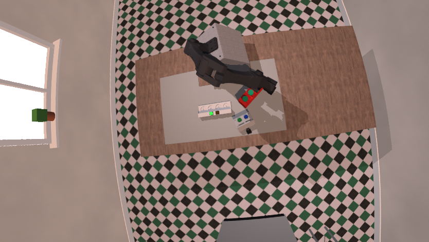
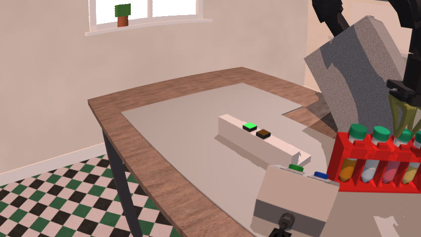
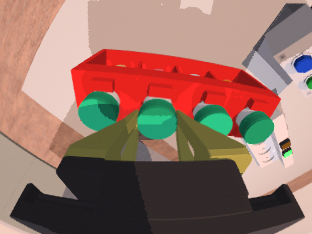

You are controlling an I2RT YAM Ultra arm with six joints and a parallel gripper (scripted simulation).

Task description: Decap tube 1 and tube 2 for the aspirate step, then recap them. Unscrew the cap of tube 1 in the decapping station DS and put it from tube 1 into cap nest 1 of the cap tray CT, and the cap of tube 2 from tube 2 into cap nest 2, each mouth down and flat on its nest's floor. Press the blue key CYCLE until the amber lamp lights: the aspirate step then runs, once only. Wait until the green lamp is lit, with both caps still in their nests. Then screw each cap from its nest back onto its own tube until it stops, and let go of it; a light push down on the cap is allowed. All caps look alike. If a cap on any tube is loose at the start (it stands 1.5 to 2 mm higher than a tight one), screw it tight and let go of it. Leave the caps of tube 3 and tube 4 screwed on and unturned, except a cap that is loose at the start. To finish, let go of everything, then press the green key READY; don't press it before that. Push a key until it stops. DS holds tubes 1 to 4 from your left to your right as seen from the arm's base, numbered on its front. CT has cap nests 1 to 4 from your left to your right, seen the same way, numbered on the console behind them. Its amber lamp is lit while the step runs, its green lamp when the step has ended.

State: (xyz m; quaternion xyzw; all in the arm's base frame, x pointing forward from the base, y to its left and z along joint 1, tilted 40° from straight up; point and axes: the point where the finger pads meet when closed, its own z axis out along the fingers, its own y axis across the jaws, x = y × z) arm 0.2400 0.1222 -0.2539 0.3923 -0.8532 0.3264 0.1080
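The red decapping station (image 2: pixel 379 164) holds four tubes, each with a green cap. My gripper (image 2: pixel 406 132) stands over it from above, its olive fingers shut on the cap of tube 2 (image 3: pixel 158 119), second from the left in the wrist view. That cap sits on its tube (image 2: pixel 391 172). The caps of tube 1 (image 3: pixel 99 109), tube 3 (image 3: pixel 214 120) and tube 4 (image 3: pixel 256 127) are on their tubes and free. In the overhead view the arm hides two of the caps; the station (image 1: pixel 248 96) shows beneath it. The cap tray's (image 1: pixel 214 108) nests look empty. Its green lamp (image 2: pixel 249 126) is lit and its amber lamp (image 2: pixel 263 133) is dark.
The key box (image 2: pixel 294 194) stands in front of the station, with the green key (image 2: pixel 295 167) and the blue key (image 2: pixel 320 174) on top. The grey pedestal (image 2: pixel 356 70) of the arm rises behind the station. A grey mat (image 1: pixel 221 102) covers the wooden table.
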